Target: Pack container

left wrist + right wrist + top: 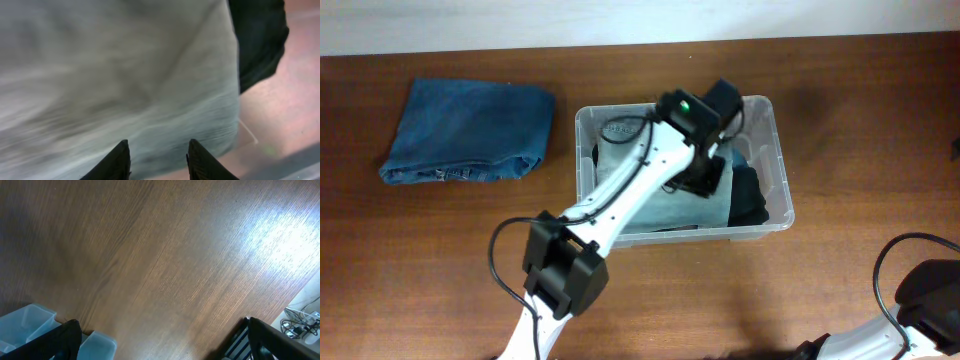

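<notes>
Your left gripper (157,150) hangs inside the container (778,140), its fingers (119,160) partway apart with nothing between them, close over a pale grey-green cloth (665,205). The tub sits mid-table. A dark garment (752,195) lies in it too, on the cloth's right. The left wrist view shows the cloth's edge up close. Only the overhead shows the folded jeans (470,130), lying well left of the tub. Your right gripper (162,322) is spread wide over the table (165,255) — with pale blue bins (30,322) at the corner of that wrist view alone.
</notes>
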You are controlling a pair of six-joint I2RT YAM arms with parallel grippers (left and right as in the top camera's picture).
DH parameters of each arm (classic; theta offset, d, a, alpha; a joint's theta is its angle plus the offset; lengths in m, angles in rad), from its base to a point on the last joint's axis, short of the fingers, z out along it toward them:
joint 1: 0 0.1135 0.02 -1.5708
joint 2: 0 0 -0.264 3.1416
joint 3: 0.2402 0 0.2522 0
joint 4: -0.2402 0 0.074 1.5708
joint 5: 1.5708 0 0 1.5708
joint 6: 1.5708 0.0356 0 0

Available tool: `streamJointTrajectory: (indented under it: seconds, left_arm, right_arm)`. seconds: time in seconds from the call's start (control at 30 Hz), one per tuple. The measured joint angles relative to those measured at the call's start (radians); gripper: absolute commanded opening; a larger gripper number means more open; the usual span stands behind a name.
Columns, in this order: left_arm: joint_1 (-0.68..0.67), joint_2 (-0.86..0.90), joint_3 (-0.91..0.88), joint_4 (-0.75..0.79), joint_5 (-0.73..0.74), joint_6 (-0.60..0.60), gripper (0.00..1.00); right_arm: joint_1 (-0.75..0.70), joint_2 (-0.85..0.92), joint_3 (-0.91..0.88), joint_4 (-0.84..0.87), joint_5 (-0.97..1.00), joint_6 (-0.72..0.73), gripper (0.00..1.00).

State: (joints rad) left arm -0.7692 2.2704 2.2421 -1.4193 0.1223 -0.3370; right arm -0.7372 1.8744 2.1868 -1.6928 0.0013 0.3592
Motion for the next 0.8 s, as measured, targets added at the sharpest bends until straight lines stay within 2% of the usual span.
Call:
streamJointTrajectory:
  seconds: [0.37,0.57,0.8]
  left_arm:
    - [-0.050,0.000,-0.210,0.119,0.054,-0.019,0.38]
    - [-0.044,0.000,-0.209,0.078,0.042,-0.019,0.38]
    - [0.024,-0.020,-0.198,0.015,-0.048,-0.018,0.42]
  right_arm:
    - [0.000,0.000,0.000,0.000,0.000,0.000,0.98]
    - [0.000,0.000,0.000,0.000,0.000,0.000,0.98]
    - [0.000,0.000,0.000,0.000,0.000,0.000,0.98]
